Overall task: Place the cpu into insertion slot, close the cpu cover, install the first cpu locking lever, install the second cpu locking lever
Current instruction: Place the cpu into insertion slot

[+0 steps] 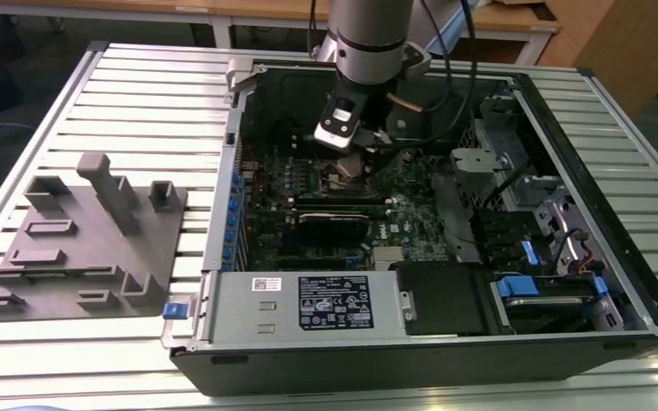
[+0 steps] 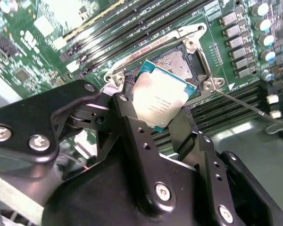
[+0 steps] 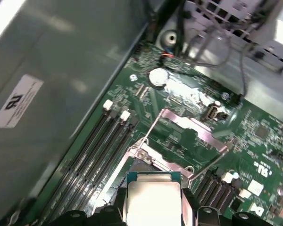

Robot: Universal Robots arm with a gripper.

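In the exterior view my gripper [image 1: 348, 158] hangs inside the open computer case, low over the green motherboard [image 1: 411, 184]. It is shut on the cpu [image 2: 165, 92], a silver-topped square chip clamped by its edges between two black fingers [image 2: 127, 110]. The cpu is tilted just above the insertion slot [image 2: 175, 60], whose contact field shows beyond the chip's far edge. In the first wrist view the cpu [image 3: 153, 200] sits in front of the slot [image 3: 148, 165], and the cpu cover [image 3: 198, 129] stands swung up behind it. Two thin locking levers [image 3: 150, 128] are raised beside the socket.
Long black memory slots [image 2: 132, 28] run alongside the socket. The case holds a long black card [image 1: 331, 224], a power supply [image 1: 306, 304] at the front and a drive cage with blue tabs [image 1: 529, 287]. A grey fixture block [image 1: 83, 235] lies on the table at the exterior view's left.
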